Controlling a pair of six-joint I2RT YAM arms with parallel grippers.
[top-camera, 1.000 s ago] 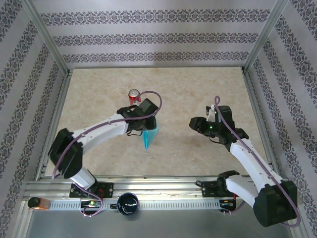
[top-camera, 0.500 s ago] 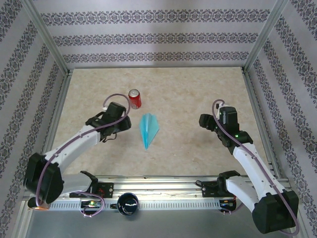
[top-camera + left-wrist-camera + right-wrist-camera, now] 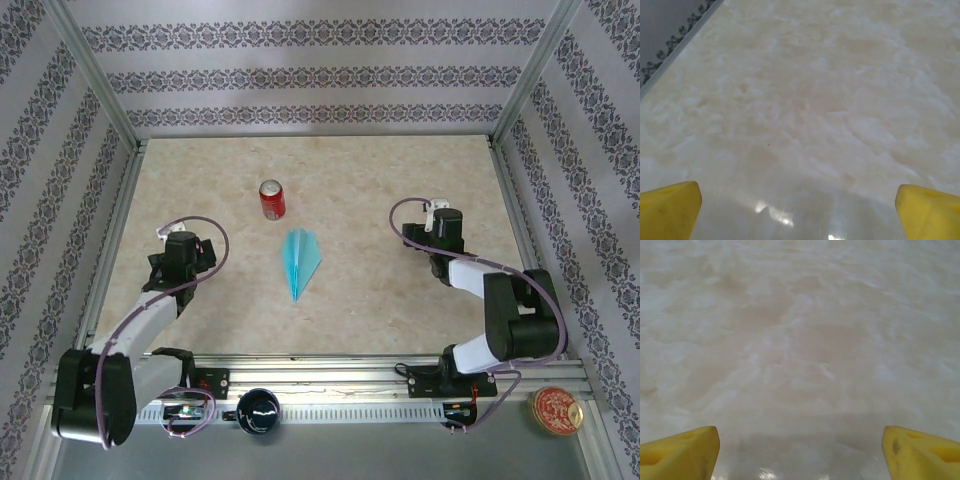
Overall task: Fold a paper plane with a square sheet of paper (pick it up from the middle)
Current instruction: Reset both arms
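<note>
The square sheet of paper lies folded into a slim turquoise paper plane (image 3: 300,262) flat on the marble table, nose pointing toward the near edge. Nothing touches it. My left gripper (image 3: 168,262) sits well to its left, low over the table. In the left wrist view the left gripper (image 3: 797,200) stands open, its yellow fingertips (image 3: 670,210) wide apart over bare marble. My right gripper (image 3: 428,238) is far to the plane's right. The right wrist view shows the right gripper (image 3: 800,440) open too, with nothing between its fingertips (image 3: 920,452).
A red soda can (image 3: 272,199) stands upright just behind and left of the plane. Patterned walls and metal rails (image 3: 120,240) enclose the table. A black round object (image 3: 258,410) and a red disc (image 3: 555,410) lie beyond the near rail.
The left gripper let go of the plane, which now lies flat on the table. Both arms drew back to their own sides and both grippers opened wide.
</note>
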